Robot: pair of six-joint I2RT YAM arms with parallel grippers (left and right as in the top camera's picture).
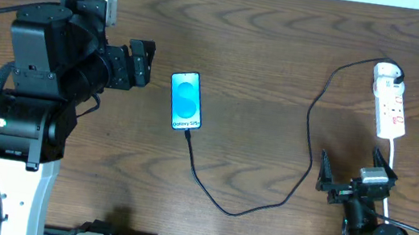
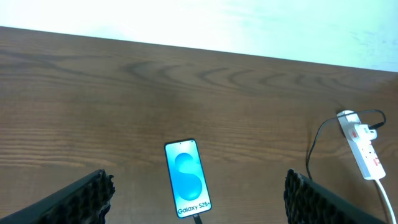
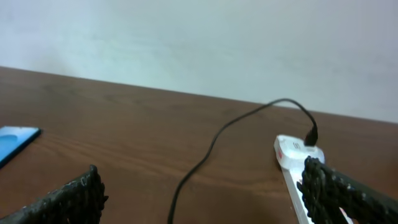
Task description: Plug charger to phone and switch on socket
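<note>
Left arm (image 1: 33, 70), nearest the overhead lens, ends in the left hand (image 1: 140, 61), spread wide and empty, high up and well away from the phone (image 1: 186, 101), which lies screen-up on the counter (image 1: 266, 60). The charger (image 1: 310, 123) meets the phone's lower edge and loops to the socket (image 1: 391, 102) at far right; whether the connector is seated cannot be confirmed. The right hand (image 1: 353, 175), also wide and empty, sits near the socket's near end. Likely hazards: a finger snagging the cable and tugging the connector loose, or a push on the switch sliding the light strip.
</note>
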